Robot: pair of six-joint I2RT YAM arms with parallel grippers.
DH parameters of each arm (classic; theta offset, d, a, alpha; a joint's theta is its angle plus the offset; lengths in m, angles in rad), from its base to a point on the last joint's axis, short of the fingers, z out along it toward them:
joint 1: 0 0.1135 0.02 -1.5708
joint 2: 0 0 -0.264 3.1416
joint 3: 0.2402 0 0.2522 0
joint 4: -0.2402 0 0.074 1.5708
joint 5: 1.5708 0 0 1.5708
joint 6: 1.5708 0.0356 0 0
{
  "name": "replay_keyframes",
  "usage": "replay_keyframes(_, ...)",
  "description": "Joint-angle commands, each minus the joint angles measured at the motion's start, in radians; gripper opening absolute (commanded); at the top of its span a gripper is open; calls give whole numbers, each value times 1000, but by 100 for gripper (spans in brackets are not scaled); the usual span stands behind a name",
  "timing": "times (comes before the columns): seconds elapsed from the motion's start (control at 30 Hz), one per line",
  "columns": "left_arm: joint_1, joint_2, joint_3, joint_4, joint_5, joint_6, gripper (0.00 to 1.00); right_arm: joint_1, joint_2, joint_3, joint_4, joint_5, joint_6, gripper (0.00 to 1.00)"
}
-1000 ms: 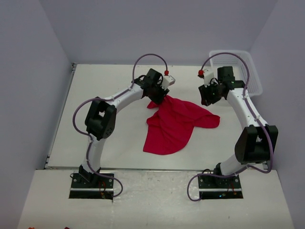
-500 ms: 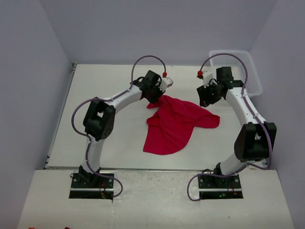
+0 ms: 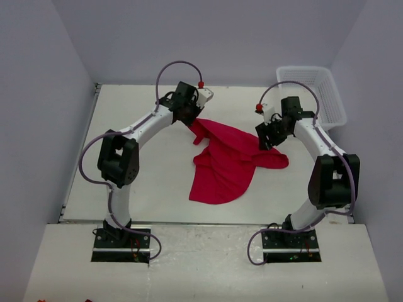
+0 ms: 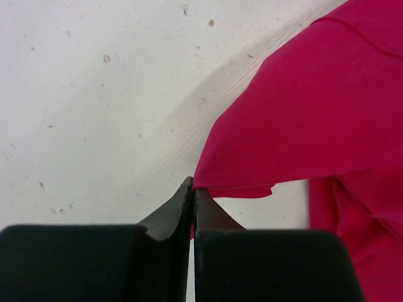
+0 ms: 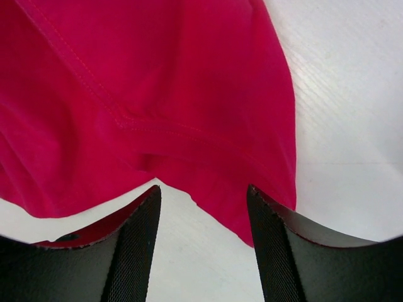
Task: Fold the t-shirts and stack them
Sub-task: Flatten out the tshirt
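One white table (image 3: 138, 182) bears a crumpled t-shirt (image 3: 227, 167) between lavender walls (image 3: 208, 38).

You have room left, crowding right
Bare table (image 3: 157, 182) fills the frame's left and bottom; the mesh basket (image 3: 330, 94) blocks the upper right, the red t-shirt (image 3: 223, 170) covers centre.

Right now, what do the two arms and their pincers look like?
The left arm and right arm are white tubes with chunky black joints on black base plates. A purple-grey cable loops along each, with a small red knob near the wrist. The left gripper has thin, pointed black fingers; the right gripper has black, finely textured pads.
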Motion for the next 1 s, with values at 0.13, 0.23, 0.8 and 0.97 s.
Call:
replay_keyframes(0.13, -1, -39, 68, -56, -15, 32, 0, 25, 47, 10, 16, -11, -54, 63)
replay_keyframes(0.23, 9, -56, 85, -72, -36, 70, 0, 22, 24, -5, 44, 23, -63, 64)
replay_keyframes(0.8, 369, -53, 173, -72, -139, 160, 0, 153, -150, -37, -152, -51, -100, 65)
replay_keyframes(0.97, 403, -71, 103, -26, -168, 160, 0, 248, -107, -13, -155, -91, -9, 67)
